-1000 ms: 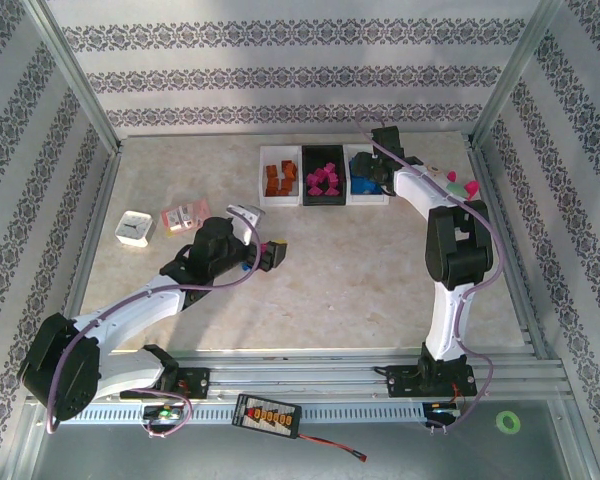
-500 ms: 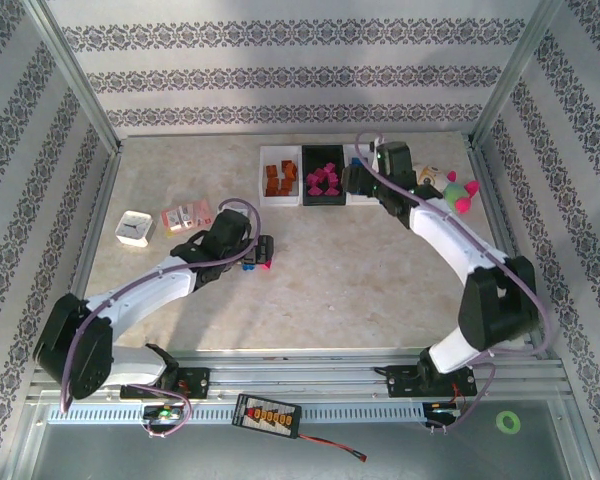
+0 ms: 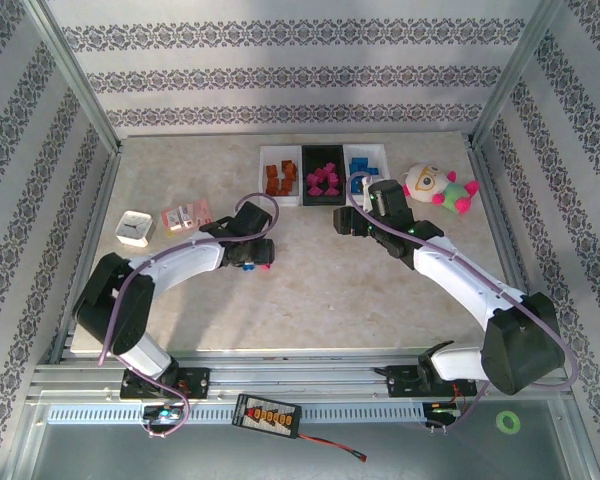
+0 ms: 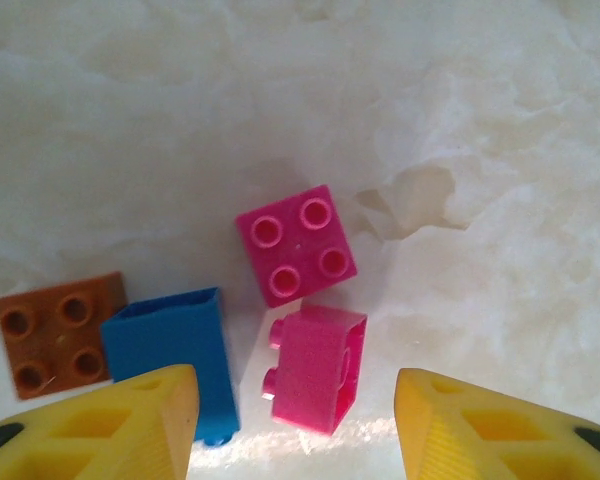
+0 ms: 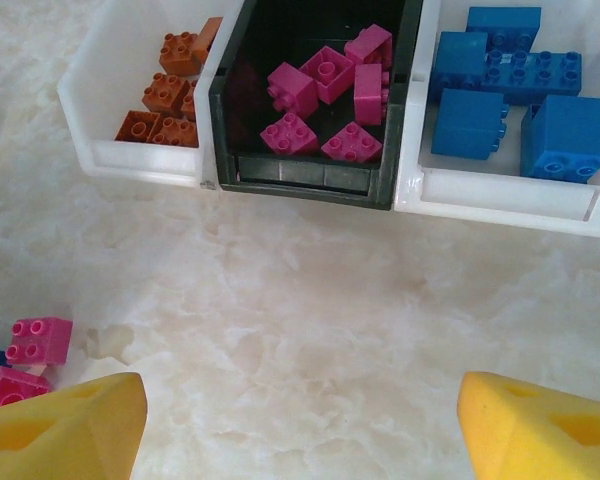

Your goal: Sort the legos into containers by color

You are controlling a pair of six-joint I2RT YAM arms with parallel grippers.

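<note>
Three bins stand in a row at the back: a white one (image 5: 130,155) with brown-orange legos (image 5: 165,90), a black one (image 5: 300,180) with magenta legos (image 5: 325,95), and a white one (image 5: 500,195) with blue legos (image 5: 510,95). On the table my left gripper (image 4: 295,430) is open over loose bricks. A magenta brick on its side (image 4: 315,365) lies between the fingers, an upright magenta brick (image 4: 295,243) just beyond. A blue brick (image 4: 175,355) and a brown-orange brick (image 4: 55,330) lie to the left. My right gripper (image 5: 300,430) is open and empty over bare table (image 3: 350,222).
A plush toy with pink limbs (image 3: 435,186) lies right of the bins. A small white square box (image 3: 135,228) and a flat pink-and-white packet (image 3: 185,215) sit at the left. Patterned walls and metal posts enclose the table (image 3: 330,290).
The right arm drew back from the blue bin toward the table's middle. The left gripper came down toward the loose bricks.
</note>
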